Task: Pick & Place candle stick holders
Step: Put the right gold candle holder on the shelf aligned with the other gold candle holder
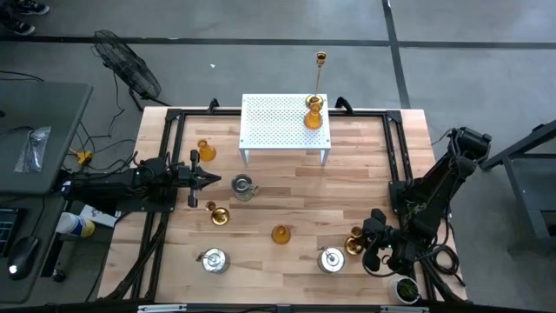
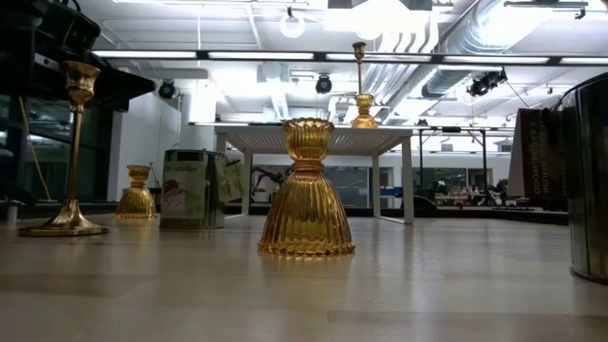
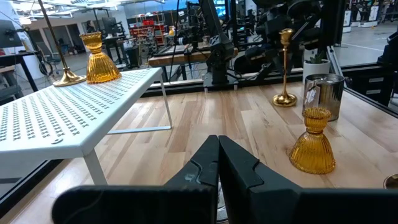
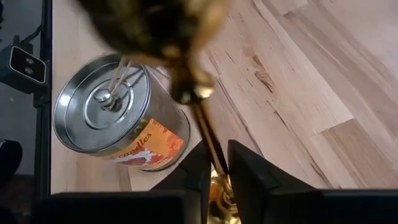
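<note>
The table (image 1: 287, 209) carries a white rack (image 1: 278, 130) at the middle of its far edge, with one tall gold stick and one amber cup standing at the rack's right end; the other holders are spread over the bare wood. The left claw (image 1: 211, 179) hangs near the table's left edge, its fingers pressed together on nothing. The right claw (image 4: 216, 168) is down near the front right corner, its two fingers closed on either side of the thin stem of a gold candlestick (image 4: 202, 121), around the middle, well above the round base. A lidded silvery pot (image 4: 109, 118) stands just beside that candlestick, toward the front edge, apart from it but close. The candlestick looks like rigid polished metal: stiff and probably light, but slick and top-tall, so it may swing or slip round in a pinch. A hold lower on the stem than here seems soundest, since the weight likely sits in the base. Lifting straight up should clear the pot.
</note>
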Controlling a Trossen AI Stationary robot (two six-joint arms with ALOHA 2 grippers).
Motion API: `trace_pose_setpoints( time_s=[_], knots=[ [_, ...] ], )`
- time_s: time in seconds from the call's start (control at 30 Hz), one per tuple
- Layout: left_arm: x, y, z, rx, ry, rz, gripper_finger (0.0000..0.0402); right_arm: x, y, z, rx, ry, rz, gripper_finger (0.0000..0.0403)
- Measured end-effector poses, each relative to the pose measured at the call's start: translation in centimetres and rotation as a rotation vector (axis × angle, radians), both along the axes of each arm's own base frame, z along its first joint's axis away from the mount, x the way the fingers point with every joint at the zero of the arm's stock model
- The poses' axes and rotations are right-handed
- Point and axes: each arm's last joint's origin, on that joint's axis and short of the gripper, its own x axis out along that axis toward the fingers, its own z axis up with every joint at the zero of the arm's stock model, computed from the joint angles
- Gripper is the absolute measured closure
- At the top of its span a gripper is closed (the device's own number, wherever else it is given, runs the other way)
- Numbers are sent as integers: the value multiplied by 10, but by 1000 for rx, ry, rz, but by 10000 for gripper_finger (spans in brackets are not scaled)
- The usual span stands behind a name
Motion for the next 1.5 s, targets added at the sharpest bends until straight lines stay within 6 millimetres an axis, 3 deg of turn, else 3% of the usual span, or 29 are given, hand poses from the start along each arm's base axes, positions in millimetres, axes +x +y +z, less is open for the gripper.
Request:
trace_pose_setpoints(
  time_s=[0.2,0.67,1.23,1.5],
  knots=[
    [0,0,0,0,0,0,402,0,0,0,-3,-3,0,391],
    [0,0,0,0,0,0,402,6,-8,7,25,0,-15,395],
    [0,1,0,26,0,26,402,10,-56,46,-9,-72,-40,397],
    [0,1,0,26,-1,23,402,29,-74,62,-42,-177,11,397]
  ],
)
